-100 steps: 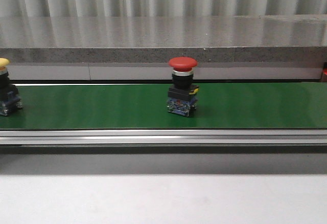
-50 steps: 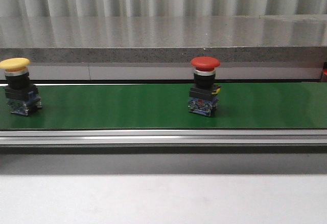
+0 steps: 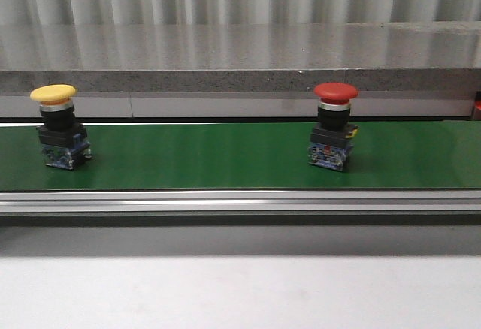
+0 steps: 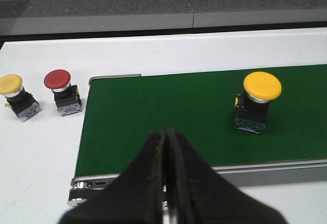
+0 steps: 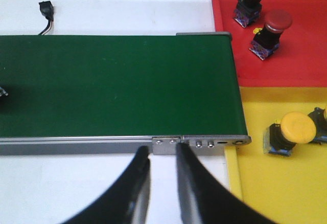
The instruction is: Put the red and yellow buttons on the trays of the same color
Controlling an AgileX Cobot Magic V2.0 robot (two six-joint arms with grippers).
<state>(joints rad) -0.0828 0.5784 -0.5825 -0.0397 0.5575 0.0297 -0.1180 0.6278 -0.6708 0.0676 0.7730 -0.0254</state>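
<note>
- Front view: a green belt (image 3: 225, 156) runs left to right across the scene, with a grey stone ledge (image 3: 240, 58) behind it and a white table (image 3: 240, 291) in front.
- A yellow button (image 3: 58, 126) stands upright on the belt near its left end; a red button (image 3: 334, 126) stands upright on the belt right of centre, well apart from the yellow one. No gripper shows in this view.
- Left wrist view: the left gripper (image 4: 167, 137) has its two dark fingers pressed together, holding nothing, above the near edge of the belt's left end.
- The yellow button (image 4: 258, 101) stands on the belt, clear of the gripper. On the white table beyond the belt's end stand a spare red button (image 4: 62, 92) and a spare yellow button (image 4: 16, 96), side by side and apart.
- Right wrist view: the right gripper (image 5: 162, 157) has a small gap between its fingers with nothing in it, and sits over the belt's near rail close to the right end.
- Past that end, a red tray (image 5: 306, 55) on the far side holds two red buttons (image 5: 250, 1); just beside it on the near side, a yellow tray (image 5: 286, 193) holds one yellow button in full view (image 5: 288, 134) and part of another at the picture's edge.
- A small black connector (image 5: 47, 12) with wires lies on the table beyond the belt.
</note>
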